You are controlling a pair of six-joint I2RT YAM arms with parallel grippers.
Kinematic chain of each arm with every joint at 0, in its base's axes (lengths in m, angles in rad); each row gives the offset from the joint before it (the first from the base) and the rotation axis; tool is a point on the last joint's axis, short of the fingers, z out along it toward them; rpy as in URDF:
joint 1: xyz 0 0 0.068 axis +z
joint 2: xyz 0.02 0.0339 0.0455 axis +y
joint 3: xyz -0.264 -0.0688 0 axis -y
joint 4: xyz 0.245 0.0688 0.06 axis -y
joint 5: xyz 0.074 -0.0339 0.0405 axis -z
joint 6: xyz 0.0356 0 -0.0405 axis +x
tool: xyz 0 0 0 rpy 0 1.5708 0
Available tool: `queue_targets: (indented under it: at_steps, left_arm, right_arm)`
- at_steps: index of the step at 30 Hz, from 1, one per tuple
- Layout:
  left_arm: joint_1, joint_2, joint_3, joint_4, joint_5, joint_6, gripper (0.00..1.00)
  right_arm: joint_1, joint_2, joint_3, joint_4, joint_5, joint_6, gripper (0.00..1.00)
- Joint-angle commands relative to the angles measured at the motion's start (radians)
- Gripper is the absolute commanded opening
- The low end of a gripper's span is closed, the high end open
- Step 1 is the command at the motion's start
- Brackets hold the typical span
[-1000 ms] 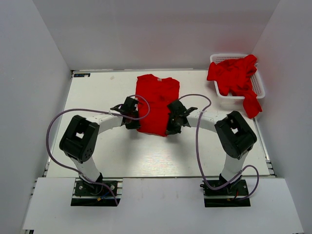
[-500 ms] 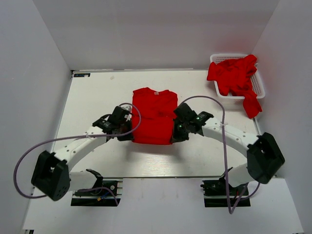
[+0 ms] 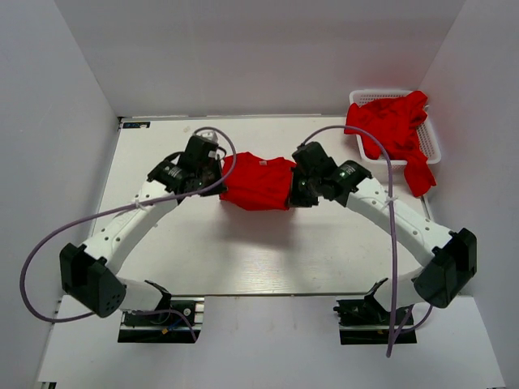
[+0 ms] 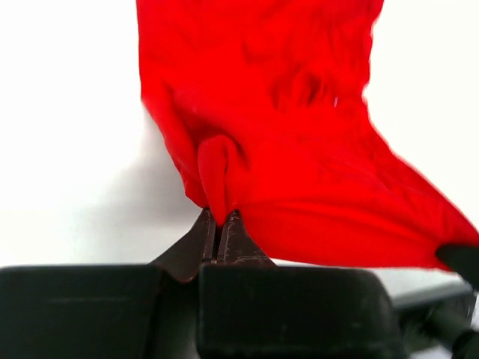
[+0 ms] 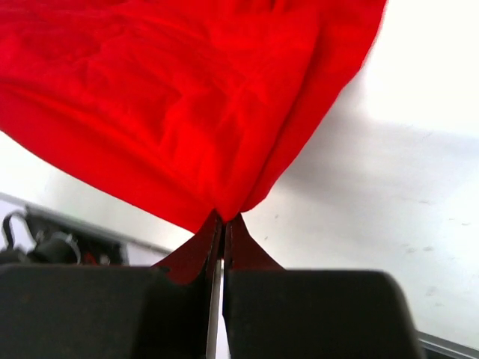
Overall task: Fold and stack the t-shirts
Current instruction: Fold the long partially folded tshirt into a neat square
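Note:
A red t-shirt point(image 3: 258, 183) is at the middle of the white table point(image 3: 243, 251), its near part lifted off the table. My left gripper point(image 3: 219, 174) is shut on its left edge, my right gripper point(image 3: 293, 185) shut on its right edge. In the left wrist view the red t-shirt point(image 4: 299, 149) hangs from the shut left gripper point(image 4: 220, 218). The right wrist view shows the shirt's cloth point(image 5: 187, 105) pinched in the shut right gripper point(image 5: 224, 221). More red t-shirts point(image 3: 391, 126) lie crumpled in the basket.
A white lattice basket point(image 3: 428, 139) stands at the back right corner, one red shirt hanging over its front rim toward the table. White walls enclose the table on three sides. Both arms' purple cables loop above the table.
Both grippers have moved nearly straight up, lifting the shirt's near edge. The visible red patch has shortened as the near edge is held up.

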Motion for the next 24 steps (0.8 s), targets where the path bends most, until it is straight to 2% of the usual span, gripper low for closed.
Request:
queue_targets:
  at_steps: [1,11,24]
  left_arm:
    - [0.017,0.065,0.106,-0.038,-0.111,-0.002,0.0]
    - [0.028,0.32,0.336,-0.096,-0.206,0.007,0.0]
    - [0.103,0.553,0.557,-0.114,-0.214,0.045,0.0]
  right_arm:
    - [-0.022,0.062,0.116,-0.104,0.13,-0.048,0.0]
    - [-0.118,0.186,0.22,-0.054,0.118,-0.108,0.0]
    - [-0.224,0.358,0.338,0.049,0.066,-0.18,0.0]
